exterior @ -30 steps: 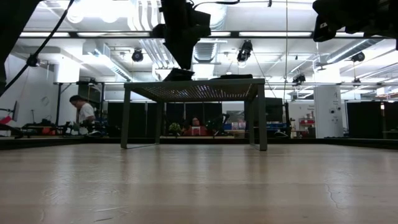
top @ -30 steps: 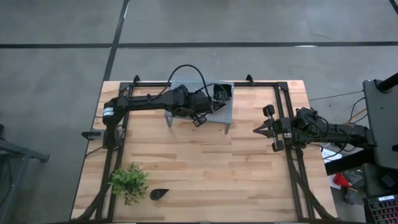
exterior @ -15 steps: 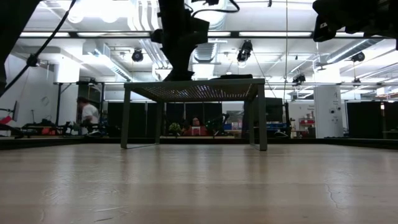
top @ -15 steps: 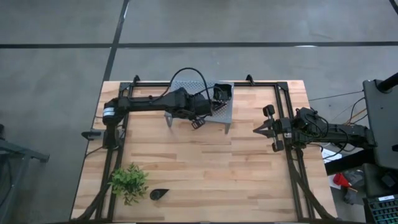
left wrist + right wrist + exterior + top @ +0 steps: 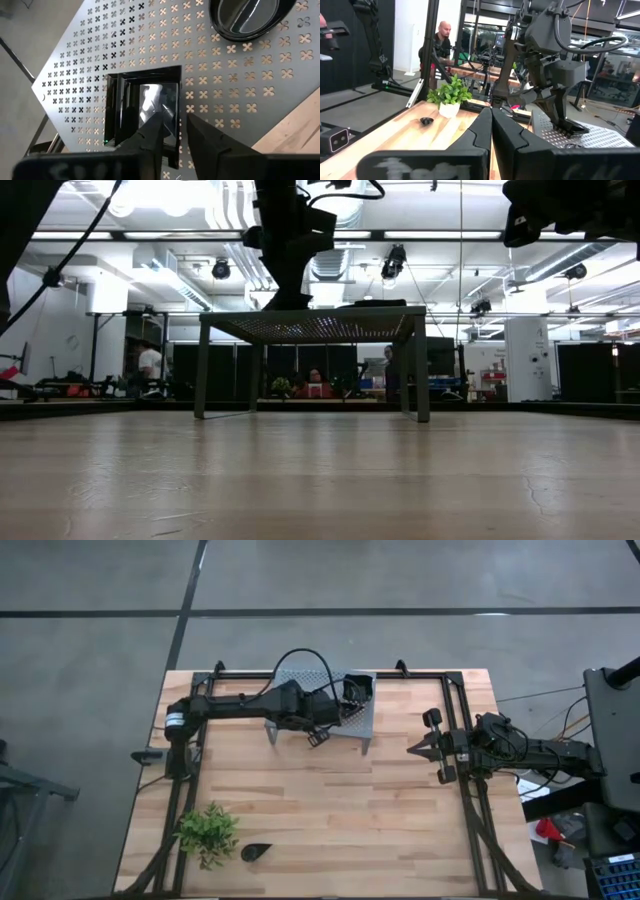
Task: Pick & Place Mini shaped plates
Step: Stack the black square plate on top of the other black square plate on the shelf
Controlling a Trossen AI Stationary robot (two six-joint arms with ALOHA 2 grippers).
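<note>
A small square plate point(image 5: 142, 107) is seen lying flat on the grey rack point(image 5: 240, 95). The left claw point(image 5: 172, 132) hangs right over it, fingers a little apart around one side edge. The right claw point(image 5: 418, 747), closed, is kept far off.
</note>
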